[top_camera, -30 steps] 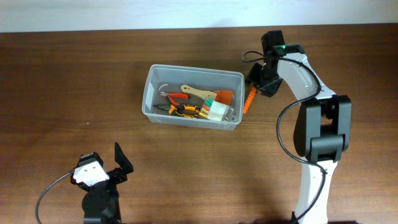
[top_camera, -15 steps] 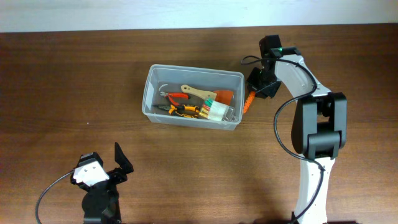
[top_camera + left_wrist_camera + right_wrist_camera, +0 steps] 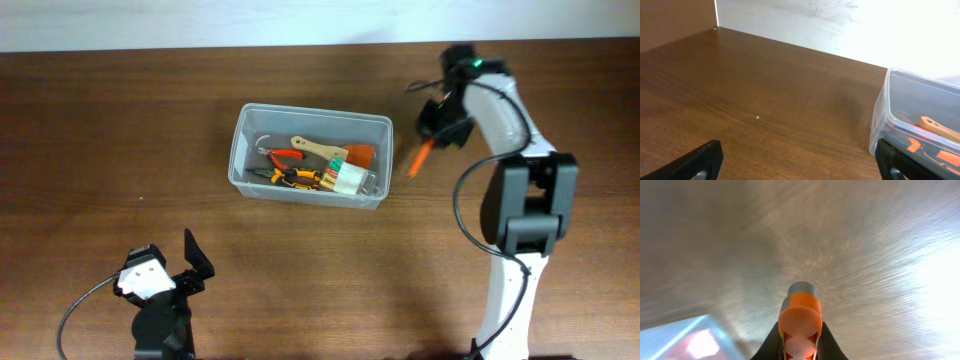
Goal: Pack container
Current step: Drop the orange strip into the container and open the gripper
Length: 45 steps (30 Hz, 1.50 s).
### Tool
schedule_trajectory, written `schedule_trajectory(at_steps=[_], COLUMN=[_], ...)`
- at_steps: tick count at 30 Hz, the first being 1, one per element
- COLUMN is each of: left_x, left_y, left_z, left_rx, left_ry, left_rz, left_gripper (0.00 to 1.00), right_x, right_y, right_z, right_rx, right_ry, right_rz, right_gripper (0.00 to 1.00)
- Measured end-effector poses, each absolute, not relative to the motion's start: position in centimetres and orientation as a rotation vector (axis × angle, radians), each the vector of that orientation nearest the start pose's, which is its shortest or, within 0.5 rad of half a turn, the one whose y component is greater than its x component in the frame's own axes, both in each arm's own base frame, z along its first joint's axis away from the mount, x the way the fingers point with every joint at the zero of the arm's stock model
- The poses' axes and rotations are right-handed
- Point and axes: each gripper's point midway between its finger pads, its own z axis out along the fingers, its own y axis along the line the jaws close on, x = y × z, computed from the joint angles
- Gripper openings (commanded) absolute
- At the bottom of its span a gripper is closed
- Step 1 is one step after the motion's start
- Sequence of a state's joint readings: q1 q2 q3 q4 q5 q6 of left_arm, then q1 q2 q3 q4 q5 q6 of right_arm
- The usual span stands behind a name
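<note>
overhead: right fingers [image 3: 436,133] clamped on an orange tool [image 3: 421,158], container [image 3: 234,150] at their 9 o'clock; left fingers [image 3: 197,258] spread wide, empty.
left wrist: left fingers [image 3: 705,159] apart, container [image 3: 880,125] at 3 o'clock.
right wrist: right fingers [image 3: 771,342] grip the orange tool [image 3: 800,317], container [image 3: 680,340] at 8 o'clock.

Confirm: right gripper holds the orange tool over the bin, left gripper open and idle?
Not over the bin. The overhead view shows the orange tool, held by the right gripper, off the bin's right side, over the table. The left gripper is open and idle.
</note>
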<state>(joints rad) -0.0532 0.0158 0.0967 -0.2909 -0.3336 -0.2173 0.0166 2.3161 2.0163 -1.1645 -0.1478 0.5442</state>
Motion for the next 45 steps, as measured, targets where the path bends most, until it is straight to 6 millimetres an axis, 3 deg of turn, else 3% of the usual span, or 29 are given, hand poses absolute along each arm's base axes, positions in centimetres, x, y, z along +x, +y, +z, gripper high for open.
schedule_trajectory(at_steps=[3,6,9,12,14,17,20,21,25,28,31,32,33,37,41,45], left_x=[22.9,22.9,22.9,22.9,22.9,22.9,22.9,22.9,22.9,22.9,22.9,22.9,22.9,22.9,22.9,22.9], left_y=[4.4,4.4,4.4,4.4,4.4,4.4,4.4,4.4,4.4,4.4,4.4,4.4,4.4,4.4,4.4,4.4], left_z=[14.8,14.8,14.8,14.8,14.8,14.8,14.8,14.8,14.8,14.8,14.8,14.8,14.8,14.8,14.8,14.8], left_rx=[-0.382,-0.382,-0.382,-0.382,-0.382,-0.382,-0.382,-0.382,-0.382,-0.382,-0.382,-0.382,-0.382,-0.382,-0.382,-0.382], left_ry=[1.728,1.728,1.728,1.728,1.728,1.728,1.728,1.728,1.728,1.728,1.728,1.728,1.728,1.728,1.728,1.728], left_rz=[0.101,0.101,0.101,0.101,0.101,0.101,0.101,0.101,0.101,0.101,0.101,0.101,0.101,0.101,0.101,0.101], left_gripper=[0.99,0.99,0.99,0.99,0.99,0.99,0.99,0.99,0.99,0.99,0.99,0.99,0.99,0.99,0.99,0.99], right_x=[49.4,50.8,50.5,48.8,47.5,45.7,44.5,44.0,44.6,45.6,46.0,46.1,46.3,47.1,47.1,47.8], right_y=[2.8,4.3,8.3,13.4,17.0,21.3,23.5,24.3,25.5,25.9,26.1,26.2,26.2,26.4,25.7,24.9], right_z=[10.5,18.0,24.8,27.8,27.7,25.0,21.2,18.9,14.7,11.7,9.6,9.1,8.8,8.8,9.5,13.1], right_rx=[0.649,0.397,0.028,-0.371,-0.674,-1.118,-1.489,-1.655,-1.867,-1.937,-1.975,-1.982,-1.986,-1.912,-1.740,-1.487], right_ry=[2.875,2.734,2.591,2.492,2.428,2.321,2.198,2.123,1.961,1.881,1.844,1.840,1.834,1.877,2.073,2.241], right_rz=[0.284,0.304,0.296,0.274,0.246,0.204,0.161,0.144,0.106,0.078,0.067,0.066,0.064,0.055,0.066,0.076], right_gripper=[0.04,0.04,0.04,0.04,0.04,0.04,0.04,0.04,0.04,0.04,0.22,0.50,0.99,0.99,0.99,0.98])
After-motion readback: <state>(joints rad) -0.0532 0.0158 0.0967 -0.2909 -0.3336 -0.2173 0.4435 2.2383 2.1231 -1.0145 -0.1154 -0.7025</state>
